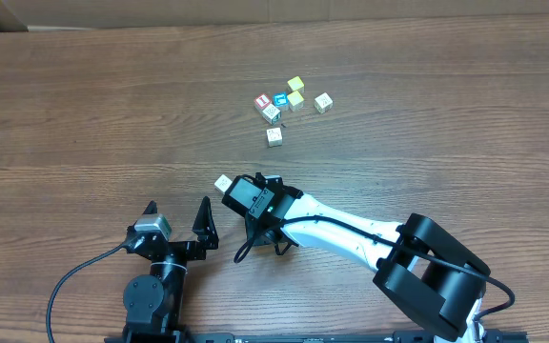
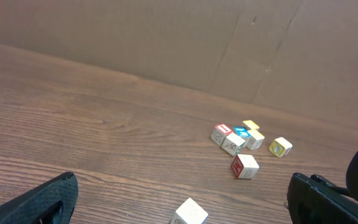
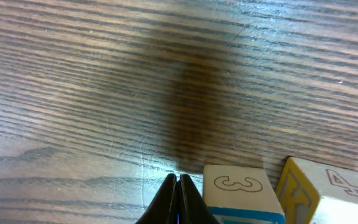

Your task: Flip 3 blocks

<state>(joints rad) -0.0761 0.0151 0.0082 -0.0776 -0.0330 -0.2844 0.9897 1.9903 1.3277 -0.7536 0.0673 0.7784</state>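
Note:
A small cluster of wooden blocks lies at the far middle of the table, among them one with a blue-and-white face [image 1: 280, 99] [image 2: 242, 132] and a cream one [image 1: 273, 112]. Another cream block [image 1: 274, 135] [image 2: 245, 166] sits just nearer. A lone cream block [image 1: 223, 183] [image 2: 190, 213] rests ahead of my left gripper [image 1: 177, 211] [image 2: 182, 200], which is open and empty. My right gripper [image 3: 179, 183] is shut on nothing, tips low over the wood. Just right of the tips sit a cream "3" block [image 3: 238, 193] and a yellow-edged block [image 3: 328, 190].
A red-faced cube [image 1: 263, 101] and yellow cubes [image 1: 295, 85] belong to the same cluster. The right arm [image 1: 351, 233] stretches from the near right corner toward the middle. A cardboard wall [image 2: 166, 37] closes the far side.

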